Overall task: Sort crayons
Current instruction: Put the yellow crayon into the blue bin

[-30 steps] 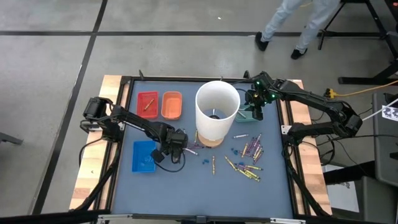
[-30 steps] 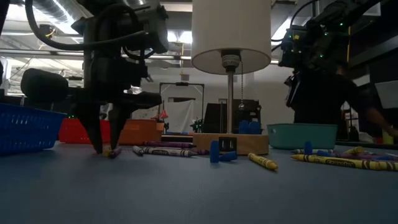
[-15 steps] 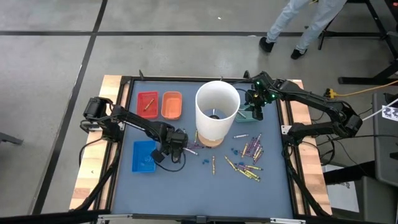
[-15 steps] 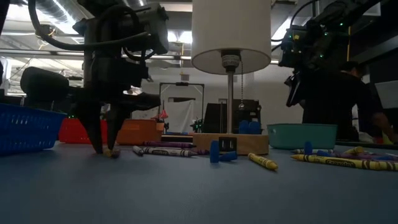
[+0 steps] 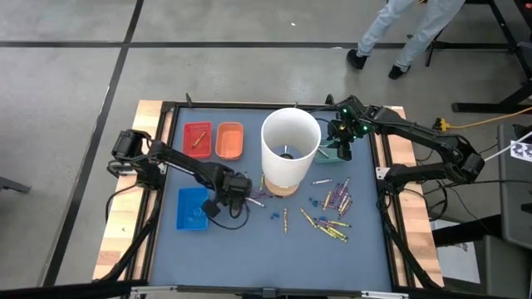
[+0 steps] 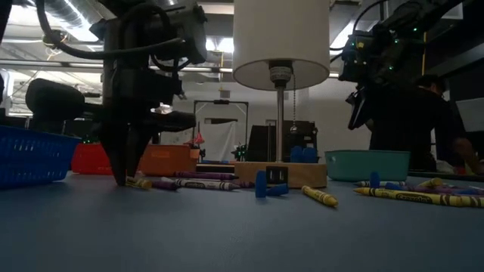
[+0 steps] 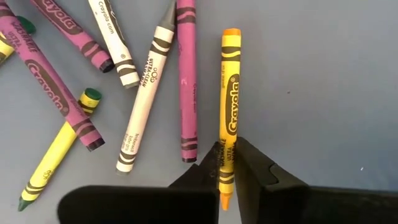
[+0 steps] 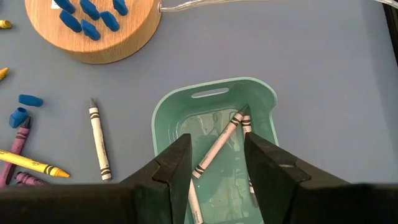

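Left wrist view tells the story here: the left gripper (image 7: pixel 227 163) now has its jaws pinching a yellow crayon (image 7: pixel 229 118) near its lower end, the crayon lying flat on the blue surface (image 7: pixel 323 87). A second ago those jaws were spread either side of it, so they've just closed in. Right beside it lie a purple crayon (image 7: pixel 186 74) and a white one (image 7: pixel 146 93), with more purple and yellow ones further off.

In the low view, the left gripper (image 6: pixel 125 177) sits tip-down on the surface, just in front of the red tray (image 6: pixel 91 159) and the orange tray (image 6: pixel 162 159), with the blue basket (image 6: pixel 30 155) off to the side. The arm hasn't really shifted, only the jaws.

From above, the left gripper (image 5: pixel 235 189) is between the blue basket (image 5: pixel 192 208) and the lamp's white shade (image 5: pixel 291 145). The rest of the crayons (image 5: pixel 332 218) are scattered on the right half of the surface, same as before.

The right gripper (image 8: pixel 214 162) hasn't budged: it hovers over the green tray (image 8: pixel 214 106) with jaws spread and nothing in them. A couple of white crayons (image 8: pixel 217 144) lie inside that tray. A person's legs (image 5: pixel 399 33) show past the far edge.
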Available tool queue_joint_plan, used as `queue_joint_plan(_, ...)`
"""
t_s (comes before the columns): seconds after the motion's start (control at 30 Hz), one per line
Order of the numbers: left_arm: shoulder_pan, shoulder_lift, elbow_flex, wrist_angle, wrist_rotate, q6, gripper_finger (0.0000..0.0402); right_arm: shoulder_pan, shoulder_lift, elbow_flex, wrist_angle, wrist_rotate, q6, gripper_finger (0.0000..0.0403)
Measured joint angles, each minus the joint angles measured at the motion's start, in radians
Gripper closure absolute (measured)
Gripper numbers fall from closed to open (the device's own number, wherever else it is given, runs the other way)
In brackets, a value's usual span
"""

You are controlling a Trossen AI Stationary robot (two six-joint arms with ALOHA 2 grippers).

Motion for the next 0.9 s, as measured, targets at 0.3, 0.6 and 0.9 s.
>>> queue_joint_plan(0.3, -0.008, 0.004, 0.17, -0.178, 0.003, -0.104, 0.0394, 0.0, 0.0, 0.0, 0.0, 0.0, 0.0, 0.0255)
queue_joint_plan(0.6, -0.065, 0.002, 0.365, -0.434, 0.095, -0.313, 0.0394, 0.0, 0.0, 0.0, 0.0, 0.0, 0.0, 0.0255)
queue_joint_plan(0.9, -0.156, -0.001, 0.431, -0.746, 0.096, -0.621, 0.0394, 0.0, 0.0, 0.0, -0.001, 0.0, 0.0, 0.0255)
